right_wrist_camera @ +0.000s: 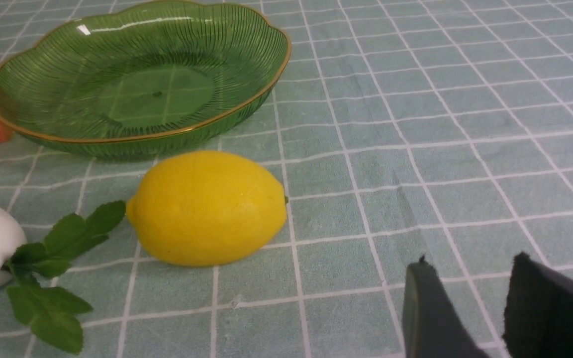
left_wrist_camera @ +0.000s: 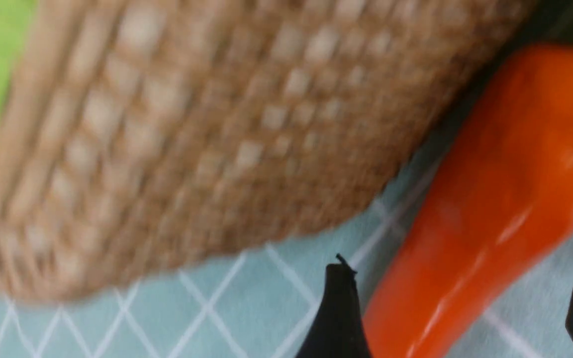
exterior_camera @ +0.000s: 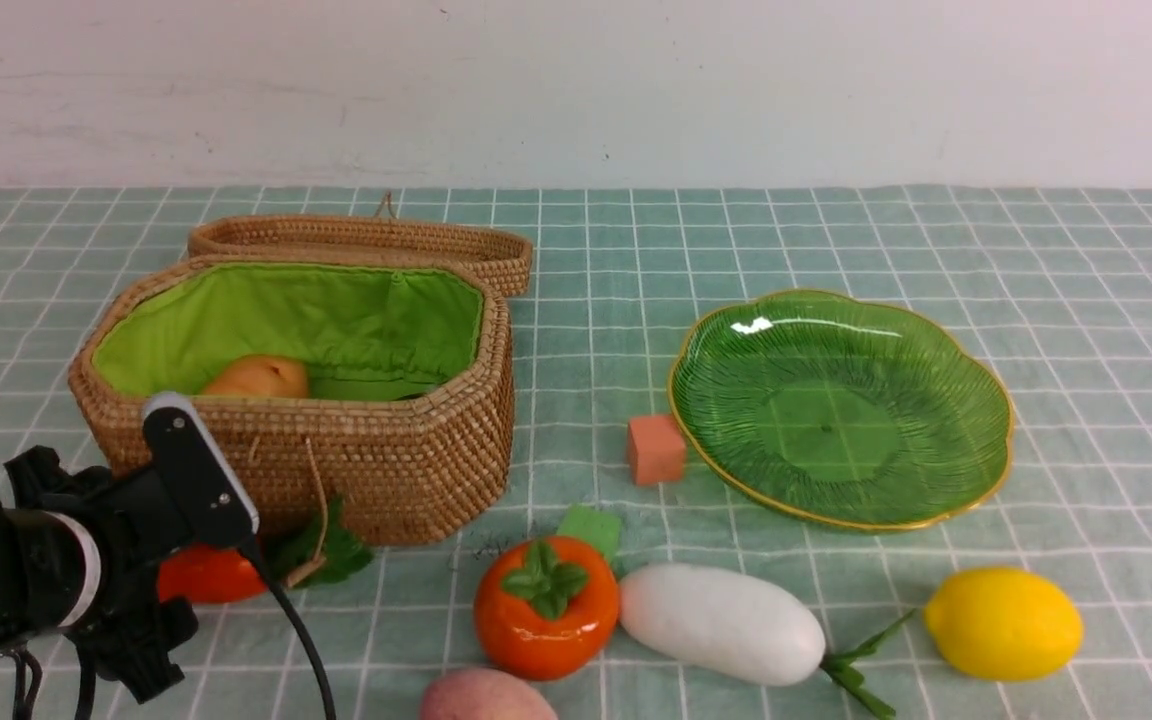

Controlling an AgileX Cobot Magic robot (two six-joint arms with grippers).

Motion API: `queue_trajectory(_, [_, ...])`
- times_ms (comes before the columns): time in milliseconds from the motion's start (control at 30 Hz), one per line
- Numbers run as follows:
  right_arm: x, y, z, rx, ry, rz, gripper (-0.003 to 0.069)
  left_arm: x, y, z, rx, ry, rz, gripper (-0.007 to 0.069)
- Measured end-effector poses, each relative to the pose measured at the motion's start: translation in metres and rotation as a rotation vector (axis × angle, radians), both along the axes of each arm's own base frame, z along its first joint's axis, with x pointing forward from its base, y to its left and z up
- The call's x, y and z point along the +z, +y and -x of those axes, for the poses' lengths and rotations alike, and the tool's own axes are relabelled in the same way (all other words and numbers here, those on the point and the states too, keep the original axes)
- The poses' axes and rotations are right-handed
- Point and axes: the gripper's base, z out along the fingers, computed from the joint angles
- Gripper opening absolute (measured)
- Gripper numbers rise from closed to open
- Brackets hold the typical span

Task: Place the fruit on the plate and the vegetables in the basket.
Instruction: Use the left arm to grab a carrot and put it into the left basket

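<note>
The left arm [exterior_camera: 86, 560] sits low in front of the wicker basket [exterior_camera: 406, 460], at its near-left corner. There the carrot [exterior_camera: 206, 575] lies on the checked tablecloth [exterior_camera: 1086, 300], close against the basket wall, with its green leaves [exterior_camera: 326, 550] pointing toward the middle of the table. In the blurred left wrist view the left gripper [left_wrist_camera: 460, 278] stands wide, and the carrot's orange body runs between its two black fingers [left_wrist_camera: 338, 313]. One finger is right at the carrot's edge and the other stands clear of it, so the carrot is straddled, not clamped.

The basket is open, its lid [exterior_camera: 366, 240] lying back behind it. A rounded tan-orange object [exterior_camera: 258, 378] sits on the lime-green lining by the near wall; what it is cannot be told.

The green glass plate [exterior_camera: 841, 405] stands to the right of the basket, well apart from it, with an orange cube [exterior_camera: 656, 450] just beside its left rim. All three fruits lie on the cloth. The persimmon [exterior_camera: 546, 605] is in the near middle, calyx up, with a green cube [exterior_camera: 591, 528] just behind it. The peach [exterior_camera: 486, 697] lies just in front of the persimmon, cut off by the picture's edge. The white radish [exterior_camera: 721, 622] lies just right of the persimmon, its stalk pointing toward the lemon [exterior_camera: 1003, 622], which is in front of the plate.

In the right wrist view the right gripper [right_wrist_camera: 470, 261] is over bare cloth near the lemon, its fingers a narrow gap apart with nothing between them.
</note>
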Motion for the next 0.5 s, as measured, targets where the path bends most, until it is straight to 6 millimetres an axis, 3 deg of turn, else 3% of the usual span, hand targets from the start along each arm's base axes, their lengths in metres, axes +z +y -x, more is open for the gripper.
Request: queue_trajectory(500, [0.000, 0.000, 0.000, 0.000, 0.000, 0.000, 0.0242, -0.016, -0.007, -0.014, -0.095, 0.037, -0.017, 0.0551])
